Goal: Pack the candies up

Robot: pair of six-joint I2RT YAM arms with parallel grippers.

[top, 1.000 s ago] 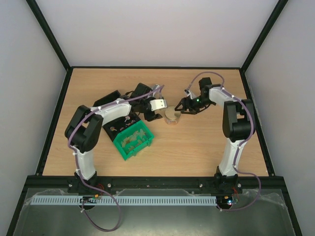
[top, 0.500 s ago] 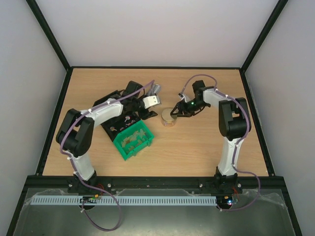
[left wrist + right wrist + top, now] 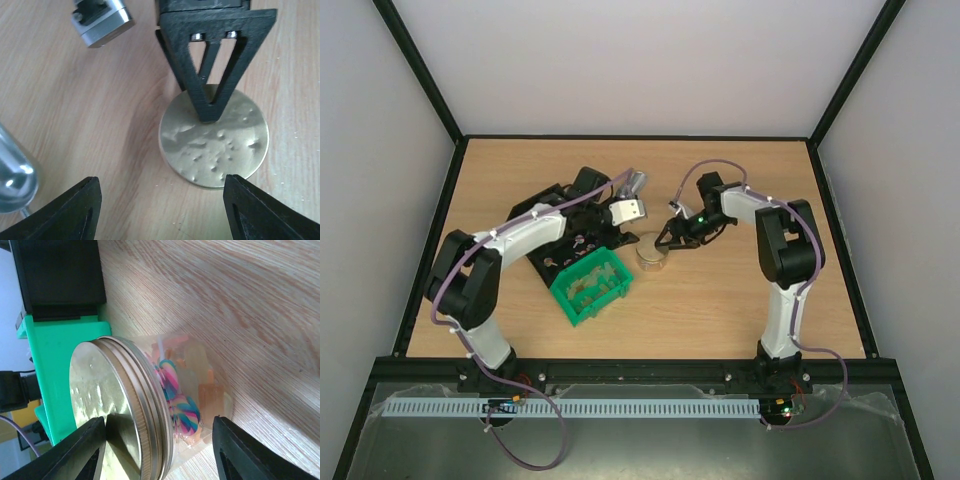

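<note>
Candies (image 3: 176, 392), striped pink and blue among pale and orange ones, show through the clear wall of a jar (image 3: 653, 252) that stands on the wooden table (image 3: 740, 290) just right of the green bin (image 3: 590, 286). A dimpled metal lid (image 3: 215, 150) sits on top of the jar. In the overhead view, more pale sweets can be made out in the bin. The right gripper (image 3: 160, 450) has its jaws well apart with the jar between them. In the left wrist view, the tip of one of its fingers (image 3: 212, 75) lies over the lid, but whether it presses on it cannot be told. The left gripper (image 3: 162, 210) hangs just above the jar, jaws spread wide and gripping nothing. A rounded shiny metal piece (image 3: 12, 177) sits outside its left finger.
</note>
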